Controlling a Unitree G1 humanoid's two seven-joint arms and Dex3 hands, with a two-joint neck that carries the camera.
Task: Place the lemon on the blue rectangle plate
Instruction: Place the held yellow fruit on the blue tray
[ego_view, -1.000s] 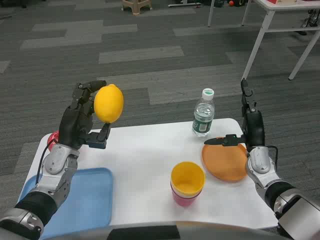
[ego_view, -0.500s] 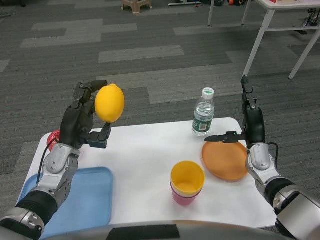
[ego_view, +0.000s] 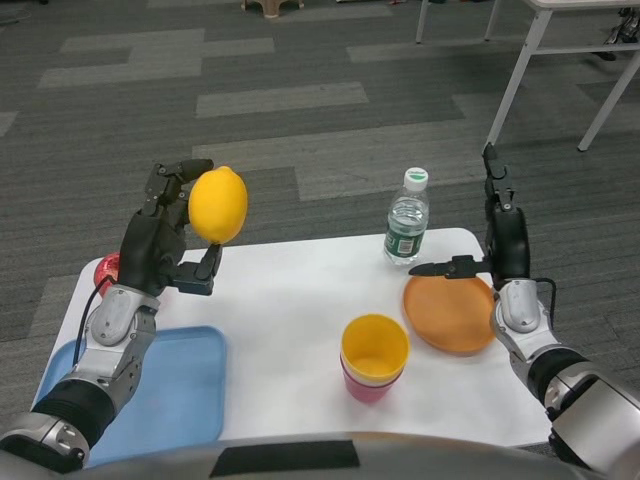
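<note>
My left hand (ego_view: 165, 240) holds the yellow lemon (ego_view: 218, 205) up in the air, above the table's far left part. The blue rectangle plate (ego_view: 165, 395) lies on the table at the near left, below and in front of that hand, with my left forearm over its left side. My right hand (ego_view: 497, 240) is raised over the table's right edge, fingers apart and holding nothing.
An orange round plate (ego_view: 450, 313) lies under my right hand. A clear water bottle (ego_view: 406, 222) stands at the table's far edge. Stacked cups, yellow over pink (ego_view: 374, 357), stand near the middle front. A red object (ego_view: 107, 268) shows behind my left wrist.
The camera has tilted slightly, shifting the whole picture. The lemon stays held in my left hand at about the same height; my right hand has barely moved.
</note>
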